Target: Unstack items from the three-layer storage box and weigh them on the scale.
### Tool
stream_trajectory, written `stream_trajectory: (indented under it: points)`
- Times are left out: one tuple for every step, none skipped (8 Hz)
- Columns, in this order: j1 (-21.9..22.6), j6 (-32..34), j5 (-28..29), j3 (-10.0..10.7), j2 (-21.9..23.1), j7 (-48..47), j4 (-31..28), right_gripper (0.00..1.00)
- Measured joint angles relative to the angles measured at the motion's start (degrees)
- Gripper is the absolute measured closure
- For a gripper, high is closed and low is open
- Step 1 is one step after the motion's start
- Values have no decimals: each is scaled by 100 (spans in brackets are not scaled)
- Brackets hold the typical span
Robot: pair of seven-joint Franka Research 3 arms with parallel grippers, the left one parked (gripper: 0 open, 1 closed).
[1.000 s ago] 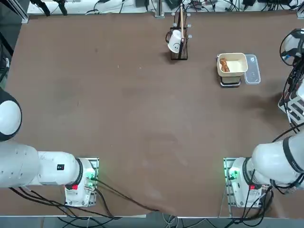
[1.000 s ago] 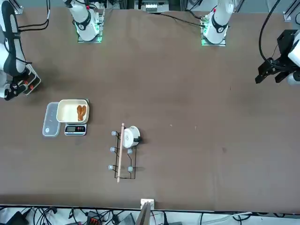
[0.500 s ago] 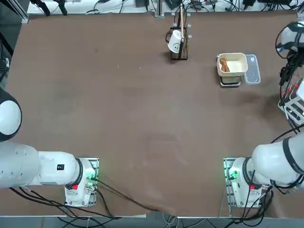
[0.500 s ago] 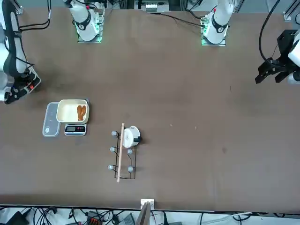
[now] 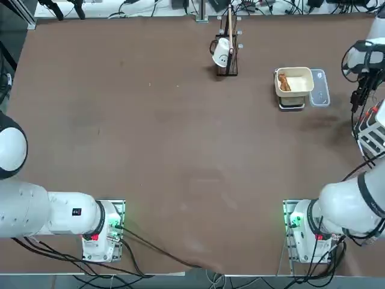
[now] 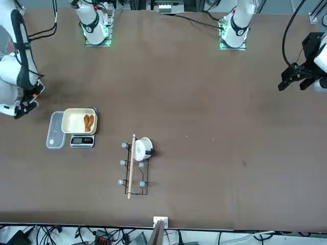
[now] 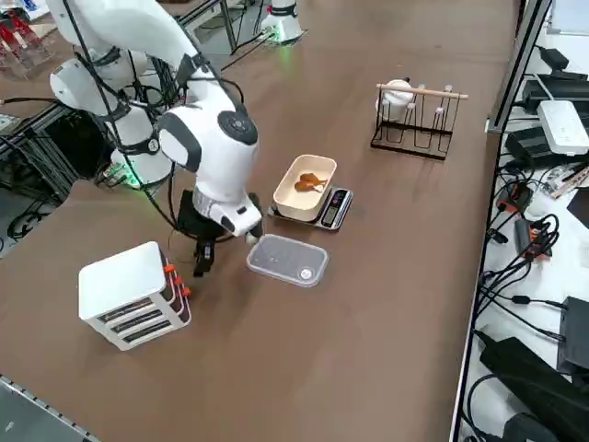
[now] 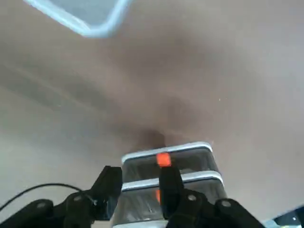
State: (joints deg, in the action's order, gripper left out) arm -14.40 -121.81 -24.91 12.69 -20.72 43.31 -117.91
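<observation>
Right arm has swung away from the storage box toward the scale since a second ago; nothing on the table has shifted.

Right side view, left to right from the scale: storage box [image 7: 133,295] sits well left of it near the table edge, three drawers with orange tabs. Right gripper [image 7: 201,261] hangs just beside the box's tabbed side, between box and clear container [image 7: 287,260]. Scale [image 7: 334,208] is past the container, cream tray [image 7: 306,187] holding two brown pieces [image 7: 310,182].

Top view only catches the box's edge [image 5: 374,135]; gripper not clear there. Front view: box hidden behind the arm; scale display [image 6: 82,141] visible.

Wrist view shows the jaws up close: fingers [image 8: 108,186] spread apart, nothing between them, box front [image 8: 167,164] behind them, orange tab [image 8: 163,159] on its top drawer.
</observation>
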Motion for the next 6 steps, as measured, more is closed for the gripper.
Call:
stream_trajectory:
  points:
    - [-95, -17, -164, 12, -15, 0, 1, 50]
    - [-164, -22, -272, 14, -15, 0, 1, 51]
    - [-210, -60, -315, 15, -22, 0, -3, 51]
    - [-262, -158, -326, 14, -46, 0, -9, 51]
    - [-277, -242, -326, 14, -73, 0, -19, 51]
    - [-282, -280, -326, 14, -95, 0, -36, 51]
